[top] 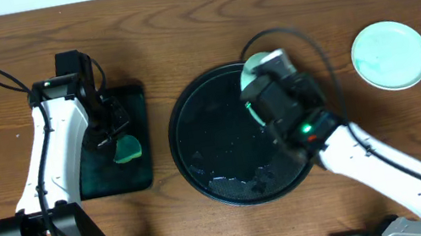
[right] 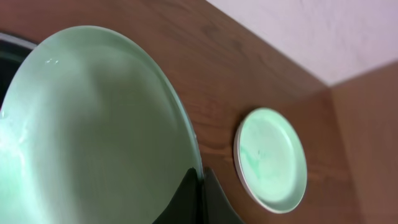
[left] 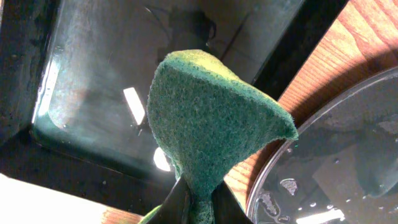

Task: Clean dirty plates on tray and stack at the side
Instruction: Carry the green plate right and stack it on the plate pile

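L gripper (left: pixel 198 204) is pinched tight on a green sponge (left: pixel 211 118). The sponge is bunched at the jaws and fans out above them, w/ a yellowish edge at its far end. It hangs over the small tray (left: pixel 81 81), a rect. black one w/ water in it, near that tray's R side.

R gripper (right: pixel 200 182) is pressed together on the rim of a mint plate (right: pixel 93 124). The plate is held tilted over the far edge of the round tray (top: pixel 197 137), not lying in it. The round tray is wet, w/ droplets toward its near side, and no other plate shows in it.

2nd plate (right: pixel 270 158) lies flat on the desk (top: pixel 177 21), R of the round tray and well apart from it. It's pale mint w/ a faint green smear. Can't tell if anything is stacked under it.
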Tool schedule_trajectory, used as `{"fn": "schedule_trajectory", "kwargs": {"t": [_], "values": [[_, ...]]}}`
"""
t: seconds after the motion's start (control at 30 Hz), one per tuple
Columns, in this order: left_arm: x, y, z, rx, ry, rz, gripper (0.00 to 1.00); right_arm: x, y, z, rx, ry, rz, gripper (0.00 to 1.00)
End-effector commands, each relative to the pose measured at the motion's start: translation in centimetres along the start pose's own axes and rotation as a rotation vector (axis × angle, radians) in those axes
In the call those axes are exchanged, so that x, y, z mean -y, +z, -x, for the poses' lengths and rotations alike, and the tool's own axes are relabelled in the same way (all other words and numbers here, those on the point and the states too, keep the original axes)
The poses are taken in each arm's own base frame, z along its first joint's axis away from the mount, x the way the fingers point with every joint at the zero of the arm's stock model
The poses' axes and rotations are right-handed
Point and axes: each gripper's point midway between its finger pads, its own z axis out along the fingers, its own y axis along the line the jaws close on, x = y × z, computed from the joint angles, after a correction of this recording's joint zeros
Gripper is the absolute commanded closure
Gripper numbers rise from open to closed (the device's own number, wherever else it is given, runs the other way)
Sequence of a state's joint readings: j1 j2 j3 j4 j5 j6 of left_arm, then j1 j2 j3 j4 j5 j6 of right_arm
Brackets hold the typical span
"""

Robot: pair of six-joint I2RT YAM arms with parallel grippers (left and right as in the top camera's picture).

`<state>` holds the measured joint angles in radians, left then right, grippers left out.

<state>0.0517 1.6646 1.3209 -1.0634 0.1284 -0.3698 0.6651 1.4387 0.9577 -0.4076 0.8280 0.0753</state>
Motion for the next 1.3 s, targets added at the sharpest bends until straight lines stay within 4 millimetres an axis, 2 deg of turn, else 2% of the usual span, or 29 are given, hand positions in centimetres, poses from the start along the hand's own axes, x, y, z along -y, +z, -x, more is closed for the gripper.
{"fn": "schedule_trajectory", "kwargs": {"t": [0.0, 0.07, 0.2, 0.3, 0.43, 0.6, 0.7, 0.8, 0.97, 1.1, 1.27], "values": [[0.0, -0.4, 0.3, 0.011, -0.009, -0.004, 0.93, 4.2, -0.1, 2.8, 0.035, 0.212, -0.025, 0.99], [0.0, -0.4, 0.3, 0.012, -0.009, -0.004, 0.93, 7.6, 1.1, 2.4, 0.001, 0.271, -0.090, 0.99], [0.0, -0.4, 0.4, 0.013, -0.009, -0.004, 0.93, 12.2, 3.8, -0.1, -0.094, 0.409, -0.136, 0.99], [0.0, -0.4, 0.3, 0.012, -0.009, -0.004, 0.93, 15.5, 5.6, -3.7, -0.196, 0.624, -0.163, 0.99], [0.1, -0.4, 0.4, 0.016, -0.008, -0.006, 0.93, 19.6, 6.8, -8.8, -0.321, 0.891, -0.221, 0.99], [0.1, -0.4, 0.4, 0.016, -0.008, -0.006, 0.93, 23.7, 7.8, -13.3, -0.392, 1.081, -0.248, 0.99], [0.1, -0.4, 0.4, 0.016, -0.008, -0.006, 0.93, 24.4, 8.6, -15.1, -0.427, 1.152, -0.218, 0.99], [0.1, -0.4, 0.4, 0.015, -0.008, -0.006, 0.93, 23.9, 10.2, -17.5, -0.503, 1.190, -0.208, 0.99], [0.1, -0.4, 0.4, 0.015, -0.008, -0.006, 0.93, 21.4, 13.8, -20.0, -0.594, 1.195, -0.176, 0.99], [0.1, -0.4, 0.4, 0.015, -0.008, -0.006, 0.93, 20.8, 15.3, -20.1, -0.579, 1.216, -0.151, 0.99], [0.1, -0.4, 0.4, 0.015, -0.008, -0.006, 0.93, 22.0, 16.2, -18.7, -0.493, 1.227, -0.157, 0.99]]}}
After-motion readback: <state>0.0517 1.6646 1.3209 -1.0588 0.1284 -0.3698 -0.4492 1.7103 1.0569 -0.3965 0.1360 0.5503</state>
